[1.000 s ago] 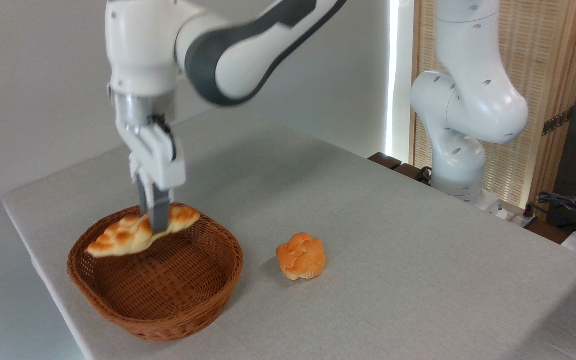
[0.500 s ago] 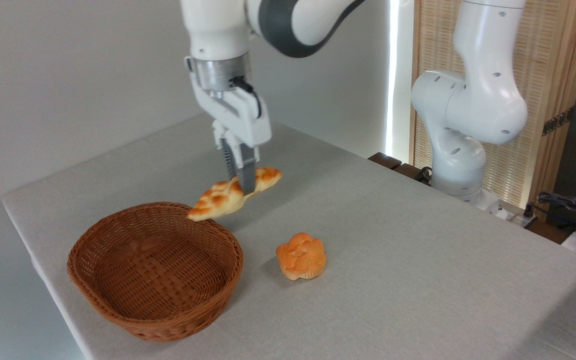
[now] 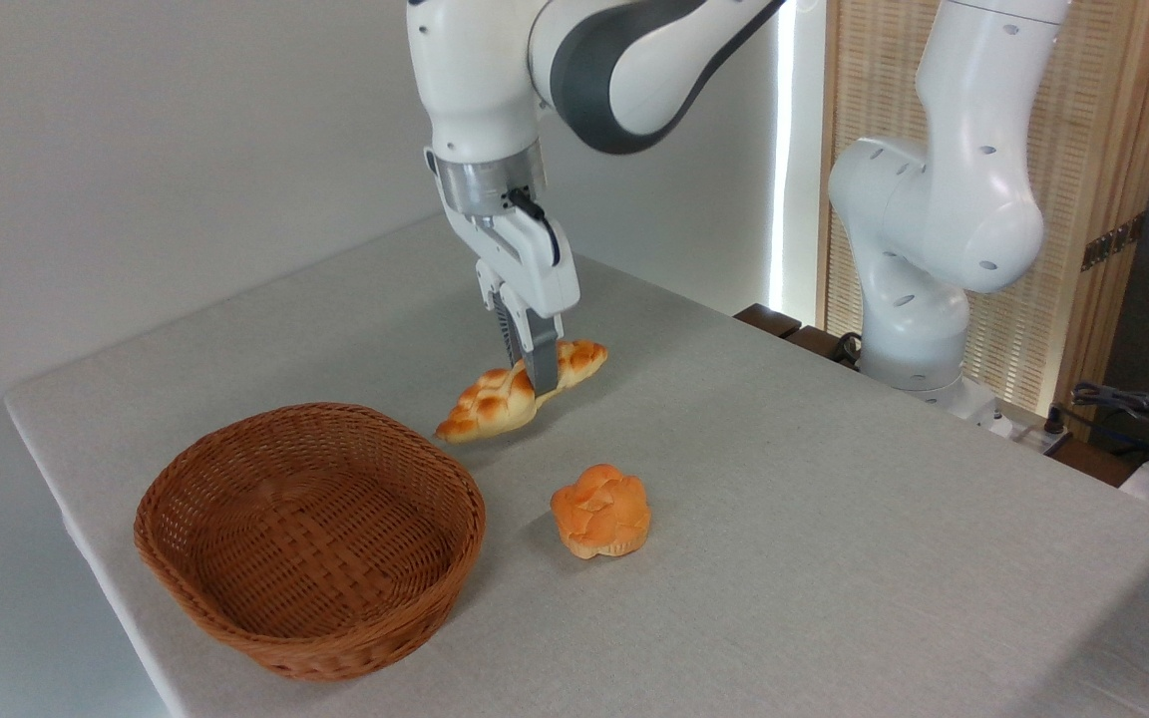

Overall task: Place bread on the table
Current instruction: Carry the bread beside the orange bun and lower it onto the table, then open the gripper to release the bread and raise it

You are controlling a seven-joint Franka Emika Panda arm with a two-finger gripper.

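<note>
One golden braided bread (image 3: pixel 495 404), pale-sided, pinched in the hand (image 3: pixel 538 381).

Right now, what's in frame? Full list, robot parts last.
bread: 1, golden-brown braided loaf, held in the claw just right of the basket, low end at or near the table
bun: 1, orange, flower-shaped, on the table right of the basket
basket: 1, brown wicker, nothing inside, front left of the table
table: 1, light grey-beige cloth top
screen: 1, pale wood slats, behind the table at right
cables: dark, far right edge, count unclear
arm: 1, white and grey, base at the table's far right
claw: 1, white with grey fingers, shut on the bread
</note>
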